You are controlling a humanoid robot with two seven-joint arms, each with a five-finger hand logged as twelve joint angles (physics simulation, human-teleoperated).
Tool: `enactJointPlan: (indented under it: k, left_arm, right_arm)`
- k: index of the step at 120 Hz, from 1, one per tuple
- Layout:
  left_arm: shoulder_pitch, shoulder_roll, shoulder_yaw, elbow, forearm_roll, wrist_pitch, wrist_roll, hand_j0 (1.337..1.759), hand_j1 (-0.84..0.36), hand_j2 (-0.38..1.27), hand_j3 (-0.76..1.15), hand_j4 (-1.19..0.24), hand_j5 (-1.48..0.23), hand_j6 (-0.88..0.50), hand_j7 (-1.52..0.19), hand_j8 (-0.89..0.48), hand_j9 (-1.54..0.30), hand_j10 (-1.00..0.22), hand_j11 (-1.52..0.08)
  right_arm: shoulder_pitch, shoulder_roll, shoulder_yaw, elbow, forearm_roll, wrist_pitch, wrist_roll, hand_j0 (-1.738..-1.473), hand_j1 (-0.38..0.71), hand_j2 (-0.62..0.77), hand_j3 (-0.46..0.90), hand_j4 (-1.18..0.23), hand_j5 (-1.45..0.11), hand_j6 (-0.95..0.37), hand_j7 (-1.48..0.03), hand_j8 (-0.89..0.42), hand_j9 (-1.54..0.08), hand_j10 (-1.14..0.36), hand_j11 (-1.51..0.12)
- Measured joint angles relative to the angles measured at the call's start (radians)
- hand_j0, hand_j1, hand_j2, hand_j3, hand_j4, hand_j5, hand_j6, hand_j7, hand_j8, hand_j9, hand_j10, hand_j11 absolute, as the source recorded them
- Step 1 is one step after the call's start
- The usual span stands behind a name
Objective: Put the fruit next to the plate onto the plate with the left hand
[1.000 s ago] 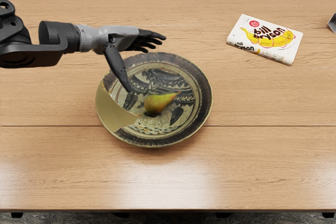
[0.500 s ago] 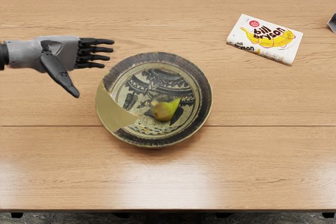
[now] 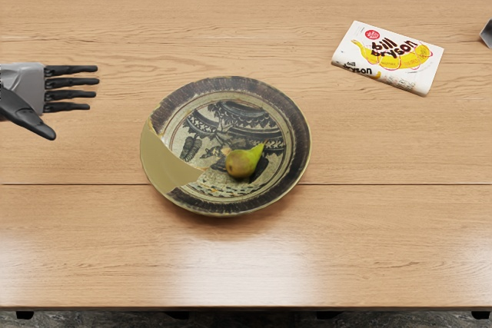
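At the left edge of the table [image 3: 246, 259], the left hand [image 3: 34, 90] hovered with its dark fingers [image 3: 73, 82] stretched out straight and slightly apart, thumb angled downward, holding nothing. It was well apart from the plate [image 3: 300, 124], a round patterned dish near the middle of the table with a plain tan patch on its left rim. The pear [image 3: 242, 161] lay on its side inside the plate, just below centre, its narrow end pointing up and to the right. Far to the right, near the back, a white and yellow book [image 3: 387, 57] lay flat.
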Motion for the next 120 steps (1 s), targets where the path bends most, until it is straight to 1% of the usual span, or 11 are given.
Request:
enactJointPlan:
  k: [5,11,28,53,120]
  left_arm:
    - [0.0,-0.006,-0.007,0.002,-0.001,0.0,0.021,1.658,0.35,0.0,0.0,0.0,0.0,0.0,0.0,0.0,0.0,0.0,0.0]
    - [0.0,-0.011,-0.014,0.004,-0.002,0.0,0.037,1.658,0.35,0.0,0.0,0.0,0.0,0.0,0.0,0.0,0.0,0.0,0.0]
    - [-0.003,-0.019,-0.029,0.006,-0.002,0.0,0.057,1.658,0.35,0.0,0.0,0.0,0.0,0.0,0.0,0.0,0.0,0.0,0.0]
    - [-0.003,-0.019,-0.035,0.006,-0.003,0.0,0.063,1.658,0.35,0.0,0.0,0.0,0.0,0.0,0.0,0.0,0.0,0.0,0.0]
    - [-0.003,-0.019,-0.036,0.006,-0.003,0.0,0.064,1.658,0.35,0.0,0.0,0.0,0.0,0.0,0.0,0.0,0.0,0.0,0.0]
  right_arm:
    - [0.0,0.0,0.0,0.0,0.0,0.0,0.0,-1.658,-0.32,-0.01,0.0,-0.03,-0.03,-0.03,-0.03,-0.03,-0.03,-0.03,-0.03]
    - [0.0,0.0,0.0,0.0,0.0,0.0,0.0,-1.658,-0.32,-0.01,0.0,-0.03,-0.03,-0.03,-0.03,-0.03,-0.03,-0.03,-0.03]
    - [0.0,0.0,0.0,-0.001,0.0,0.0,0.0,-1.658,-0.32,-0.01,0.0,-0.03,-0.04,-0.03,-0.04,-0.03,-0.04,-0.03,-0.04]
    - [0.0,0.0,0.0,-0.001,0.0,0.0,0.0,-1.658,-0.32,-0.01,0.0,-0.03,-0.04,-0.03,-0.04,-0.03,-0.04,-0.03,-0.04]
    - [0.0,0.0,0.0,-0.001,0.0,0.0,0.0,-1.658,-0.32,-0.01,0.0,-0.03,-0.04,-0.03,-0.04,-0.03,-0.04,-0.03,-0.04]
